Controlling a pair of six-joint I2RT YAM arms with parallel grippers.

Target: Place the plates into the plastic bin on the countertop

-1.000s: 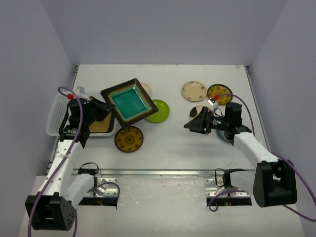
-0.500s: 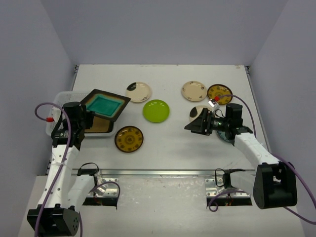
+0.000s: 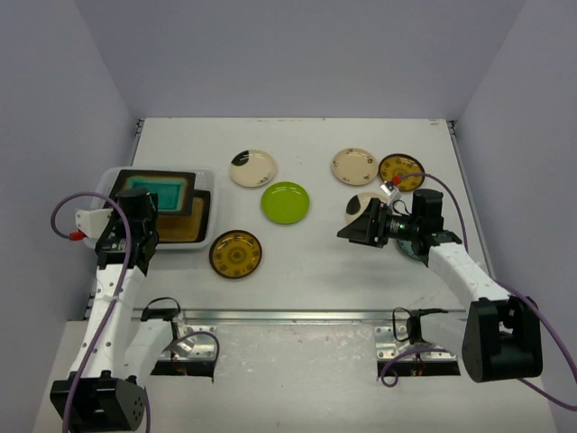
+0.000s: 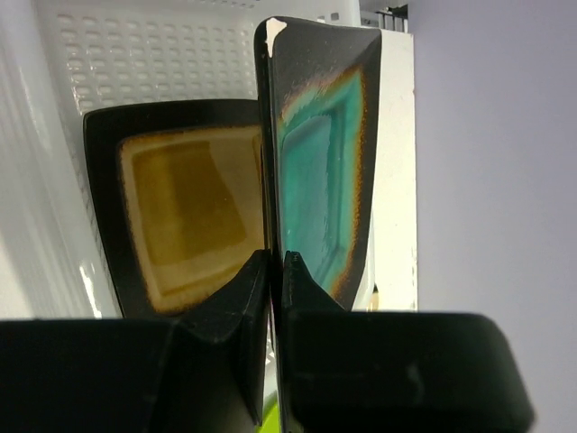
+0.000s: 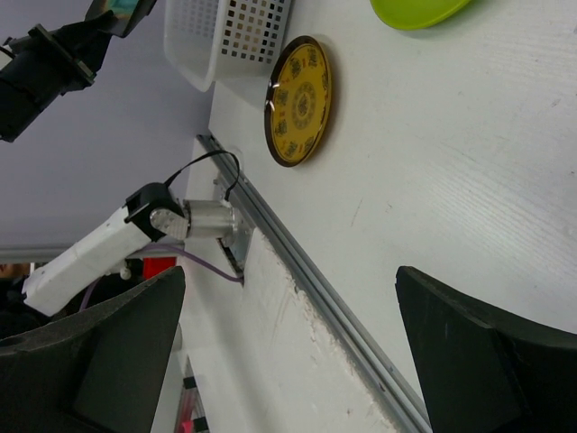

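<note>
White countertop [image 3: 315,271] between grey walls [image 3: 270,54] carries everything. My left gripper [image 4: 275,263] is clenched on the dark rim of the teal square plate [image 4: 320,171], holding it over the plastic bin [image 4: 153,63] at the counter's left side. I cannot tell whether it touches the bin. The amber square plate [image 4: 185,212] lies flat inside that bin, beneath the teal one.

My right gripper [image 3: 353,229] hangs with its jaws spread wide, gripping nothing, just above a half-hidden plate [image 3: 364,202]. Loose on the counter lie the lime-green plate [image 3: 285,202], a cream plate with a dark patch [image 3: 252,168], a plain cream plate [image 3: 354,166], a patterned plate [image 3: 235,254] near the bin and a second patterned plate [image 3: 401,171].
</note>
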